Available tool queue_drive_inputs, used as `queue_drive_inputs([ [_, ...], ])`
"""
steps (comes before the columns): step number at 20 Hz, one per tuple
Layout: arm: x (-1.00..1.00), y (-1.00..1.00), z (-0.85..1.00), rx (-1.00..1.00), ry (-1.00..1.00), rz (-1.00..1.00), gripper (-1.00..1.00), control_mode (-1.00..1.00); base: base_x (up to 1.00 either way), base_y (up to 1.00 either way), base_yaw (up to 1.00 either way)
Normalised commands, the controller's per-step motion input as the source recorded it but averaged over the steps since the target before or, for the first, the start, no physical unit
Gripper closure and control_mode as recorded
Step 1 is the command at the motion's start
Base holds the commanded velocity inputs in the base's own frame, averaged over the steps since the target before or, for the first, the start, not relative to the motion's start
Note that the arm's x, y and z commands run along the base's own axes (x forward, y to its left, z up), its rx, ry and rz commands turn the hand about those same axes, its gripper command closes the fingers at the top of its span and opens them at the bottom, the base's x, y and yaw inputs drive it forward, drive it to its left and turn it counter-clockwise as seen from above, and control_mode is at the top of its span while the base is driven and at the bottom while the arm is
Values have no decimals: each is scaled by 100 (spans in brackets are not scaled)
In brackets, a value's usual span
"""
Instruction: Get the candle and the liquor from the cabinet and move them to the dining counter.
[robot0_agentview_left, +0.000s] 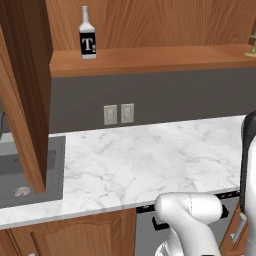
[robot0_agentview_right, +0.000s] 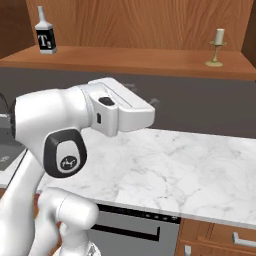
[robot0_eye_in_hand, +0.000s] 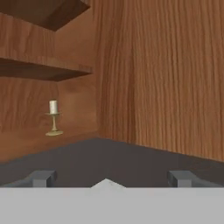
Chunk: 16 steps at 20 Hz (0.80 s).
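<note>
The wooden cabinet (robot0_agentview_left: 150, 59) stands open, its door (robot0_agentview_left: 22, 90) swung out at the left. The liquor (robot0_agentview_left: 87, 40) (robot0_agentview_right: 45, 36), a square bottle with a black "T" label, is upright at the left end of the lowest shelf (robot0_agentview_right: 135, 60). At the right end of that shelf stands the candle (robot0_agentview_right: 217, 47) (robot0_eye_in_hand: 53, 118) (robot0_agentview_left: 252, 47), a cream pillar on a gold base. My gripper (robot0_eye_in_hand: 112, 179) is open and holds nothing. It points into the cabinet's right corner, with the candle ahead to the left and some way off. The dining counter is out of view.
Below the cabinet runs a white marble worktop (robot0_agentview_left: 150, 160) with a grey sink (robot0_agentview_left: 25, 170) at its left end. Two wall outlets (robot0_agentview_left: 119, 114) sit on the dark backsplash. A dishwasher front (robot0_agentview_right: 135, 230) and drawer fronts lie under the worktop's edge.
</note>
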Motion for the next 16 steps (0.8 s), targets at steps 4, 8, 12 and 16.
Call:
queue_drive_inputs([
  [4,-4,74,3,0,6,26,-100,-100,0,0,0],
  [8,-1,67,0,0,5,22,-100,-100,0,0,0],
  [12,0,27,8,0,8,17,-100,-100,0,0,0],
  [16,0,0,15,1,14,5,-100,-100,0,0,0],
])
